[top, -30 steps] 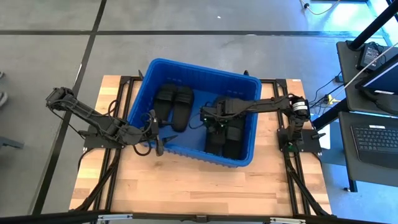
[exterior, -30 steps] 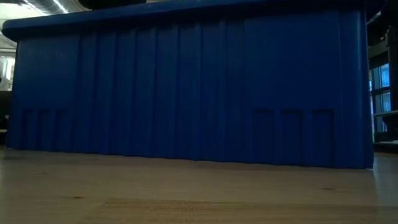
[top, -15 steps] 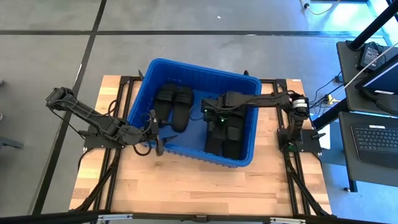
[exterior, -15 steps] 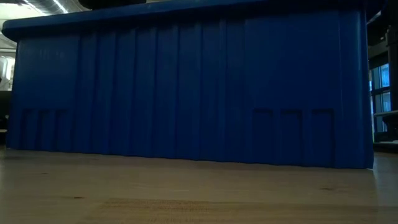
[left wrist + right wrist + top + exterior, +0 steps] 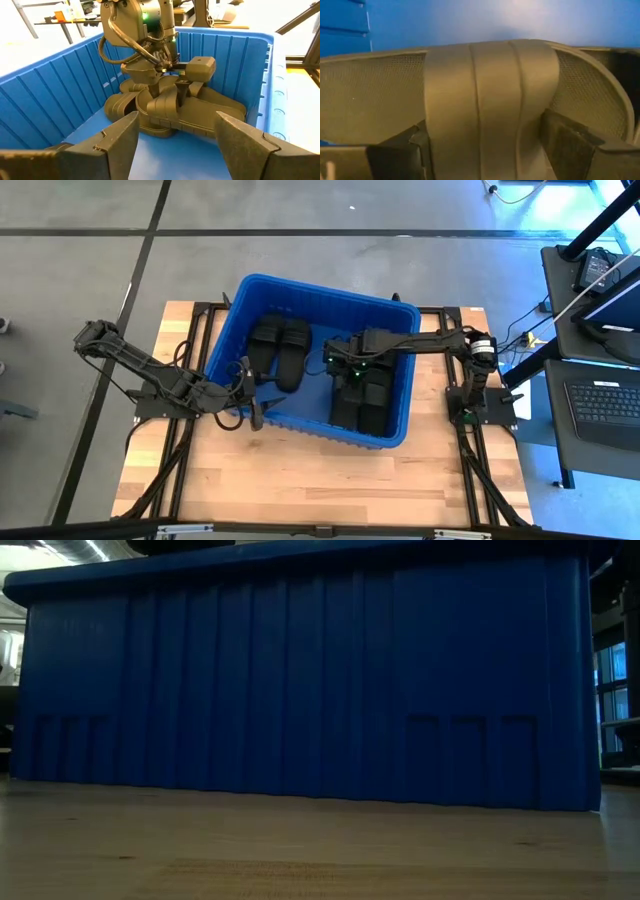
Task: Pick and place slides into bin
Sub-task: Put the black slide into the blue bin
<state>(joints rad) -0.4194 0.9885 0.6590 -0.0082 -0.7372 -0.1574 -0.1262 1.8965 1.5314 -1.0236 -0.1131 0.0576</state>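
Note:
The blue bin (image 5: 400, 310) stands mid-table; its near wall fills the low view (image 5: 300, 680). Two black slides (image 5: 282, 350) lie side by side on the bin's floor at the left. Several more slides (image 5: 365, 400) are piled at the right. My right gripper (image 5: 345, 368) is down inside the bin over that pile, open astride the top slide's strap. My left gripper (image 5: 255, 408) is open and empty at the bin's near-left corner, facing into the bin (image 5: 175, 145). My right gripper has the top slide's ribbed strap (image 5: 490, 100) between its two fingers (image 5: 570, 145), one at each edge of the strap. The fingers come from above, pointing down (image 5: 155, 90). The slide lies flat on the pile, its sole on the slides beneath.
The bin's ribbed walls (image 5: 60, 85) close in around both grippers. Bare blue floor (image 5: 175, 160) shows between the pile and my left gripper. Bare wooden tabletop (image 5: 300, 480) lies near the front edge. Desks with laptops (image 5: 600, 400) stand beyond the table's right side.
My right arm's forearm has swung a little toward the table's far edge while its gripper stays over the right pile. The slides have kept their places.

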